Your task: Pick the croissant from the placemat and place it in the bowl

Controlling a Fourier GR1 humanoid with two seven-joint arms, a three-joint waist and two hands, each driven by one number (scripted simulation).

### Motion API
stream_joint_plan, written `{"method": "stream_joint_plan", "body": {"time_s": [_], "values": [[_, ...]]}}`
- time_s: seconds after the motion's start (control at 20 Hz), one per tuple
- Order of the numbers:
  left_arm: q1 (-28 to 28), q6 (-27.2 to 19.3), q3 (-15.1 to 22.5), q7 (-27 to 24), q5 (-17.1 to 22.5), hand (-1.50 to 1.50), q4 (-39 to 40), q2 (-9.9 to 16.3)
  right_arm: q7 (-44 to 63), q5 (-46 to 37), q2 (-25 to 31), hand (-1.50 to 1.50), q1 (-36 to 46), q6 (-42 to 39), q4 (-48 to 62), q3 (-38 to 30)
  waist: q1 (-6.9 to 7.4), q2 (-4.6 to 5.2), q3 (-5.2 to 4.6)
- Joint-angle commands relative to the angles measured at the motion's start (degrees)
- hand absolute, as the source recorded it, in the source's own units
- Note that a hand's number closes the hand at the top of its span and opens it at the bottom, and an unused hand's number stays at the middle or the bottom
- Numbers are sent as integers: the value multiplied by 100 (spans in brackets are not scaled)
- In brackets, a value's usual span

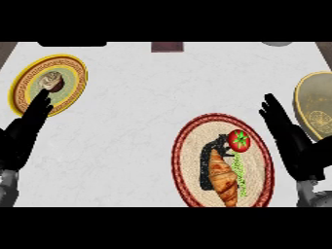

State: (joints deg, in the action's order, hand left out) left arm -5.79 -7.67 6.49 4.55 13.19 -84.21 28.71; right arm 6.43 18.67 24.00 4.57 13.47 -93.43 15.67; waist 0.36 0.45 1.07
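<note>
A brown croissant (224, 178) lies on a round woven placemat (190, 151) with a red rim, at the lower middle right. A red tomato (239, 140) and a green sprig rest beside it on the mat. The gold-rimmed grey bowl (325, 108) sits at the right edge. My right hand (298, 146) is open, fingers straight, just right of the placemat and left of the bowl, touching nothing. At the lower left my left hand (16, 137) is open too, its fingertips near a yellow plate.
A yellow patterned plate (67, 73) at the upper left carries a small cupcake (52, 81). Dark objects (167, 46) line the counter's far edge. Wood floor shows past the counter's left and right sides.
</note>
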Motion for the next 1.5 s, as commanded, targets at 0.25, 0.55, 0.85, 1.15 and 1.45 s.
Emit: {"method": "stream_joint_plan", "body": {"time_s": [0.25,0.55,0.85,1.15,1.45], "values": [[-337,-311,374,-208,-80,0,-444,-790,380,-2767,679,150,200,-356,66,2476,123,-80,-165],[-124,-597,506,-324,-181,0,-248,-1195,-1285,-4332,-156,-150,-807,2356,-456,2409,-287,-101,-100],[-474,-764,656,-275,-438,0,3,-1508,-1128,-6227,-153,-150,-1657,3246,-1126,3226,-208,-75,-116],[-237,-865,750,-204,-522,0,-350,-1621,1182,-8552,-752,-150,-1902,2051,-2015,2887,-185,-80,-133],[-250,-684,675,-214,-540,0,-322,-1549,2618,-9422,-1700,-150,-1878,38,-2443,3373,-74,-50,-121]]}}
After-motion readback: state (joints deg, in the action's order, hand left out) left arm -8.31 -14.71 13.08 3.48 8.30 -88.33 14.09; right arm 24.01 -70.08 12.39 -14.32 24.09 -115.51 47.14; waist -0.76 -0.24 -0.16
